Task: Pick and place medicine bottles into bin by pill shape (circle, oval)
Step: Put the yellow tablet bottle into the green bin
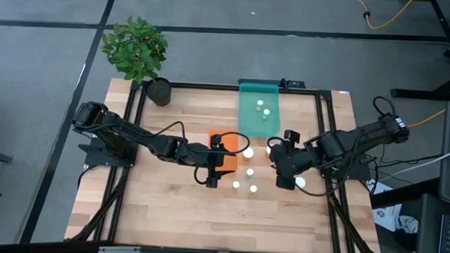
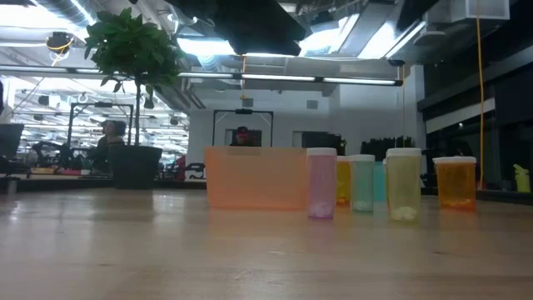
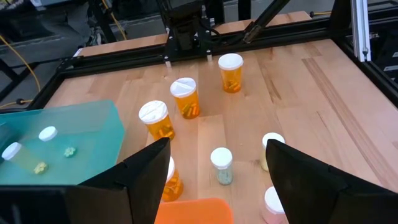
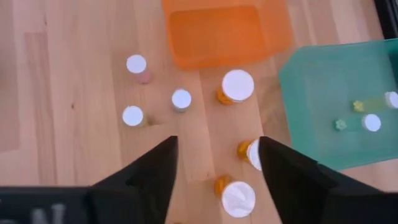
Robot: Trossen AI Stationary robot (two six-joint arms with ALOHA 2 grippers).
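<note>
**Bottles awaiting sorting between two trays**

No writing was legible. Seven capped medicine bottles (image 4: 237, 85) stood on the table (image 1: 170, 207) beside the empty orange tray (image 4: 227, 32). The teal tray (image 4: 329, 102) held two bottles with pills inside. Left gripper (image 3: 217, 177) and right gripper (image 4: 217, 168) hovered spread, holding nothing.
</note>
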